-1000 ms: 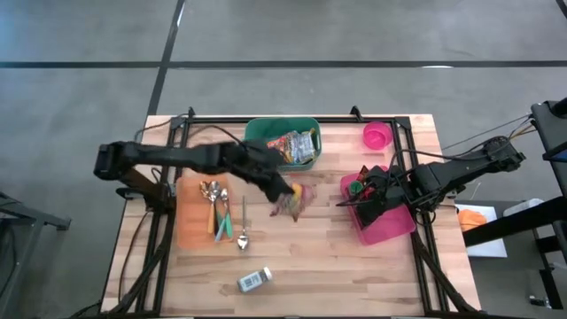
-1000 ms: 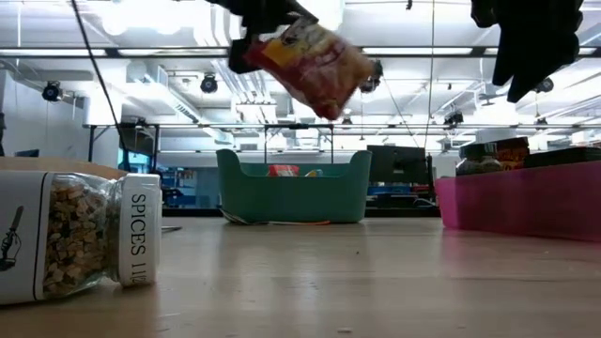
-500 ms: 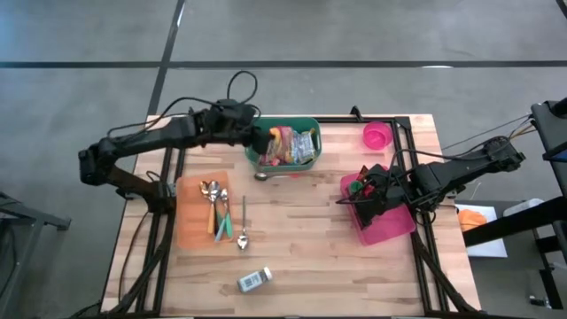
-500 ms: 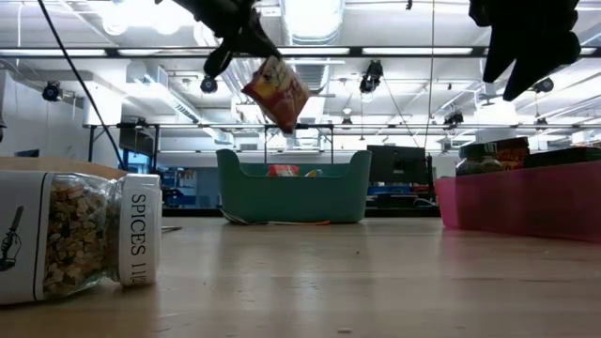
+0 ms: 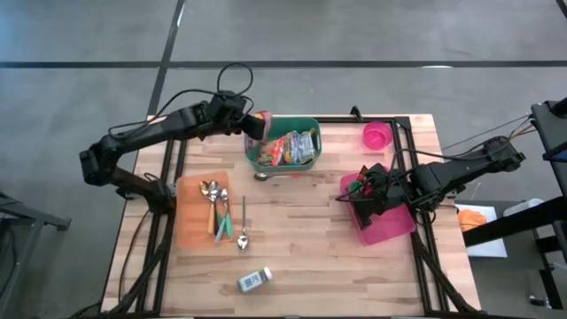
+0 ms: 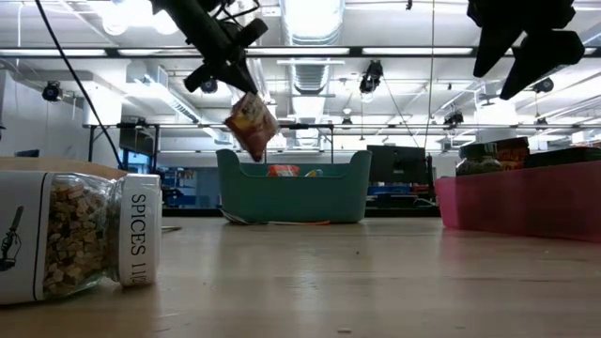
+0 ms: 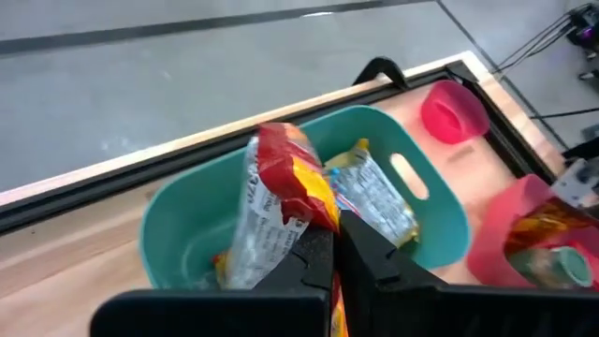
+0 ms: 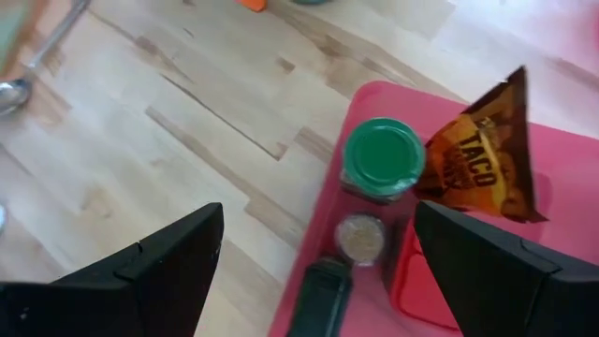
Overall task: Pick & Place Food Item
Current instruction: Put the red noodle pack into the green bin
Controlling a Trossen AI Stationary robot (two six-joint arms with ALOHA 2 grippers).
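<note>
On the table's left side, an orange bin is standing with several spoons (image 5: 215,206) resting in and beside it, and nearer the front edge a spice jar (image 5: 254,281) is lying on its side; in the low view its label reads "SPICES" (image 6: 66,235). Above and behind these, the left gripper (image 5: 252,125) is hovering at the left rim of the teal basket (image 5: 306,162), its fingers pressed together and pinching a red and yellow snack packet (image 7: 285,187). The packet is hanging in the air from those fingers, over the basket's left end and clear of its rim, as the low view (image 6: 250,126) is showing. Inside the basket other wrapped snack packets (image 5: 292,146) are lying. Further right, a small pink cup (image 5: 376,136) is standing near the table's back edge. At the right side the right gripper (image 5: 363,197) is hovering over the pink bin (image 5: 390,228) with its fingers spread wide and nothing between them. The bin is holding a green-lidded jar (image 8: 382,157), a smaller jar (image 8: 358,239) and a brown taco packet (image 8: 485,154).
</note>
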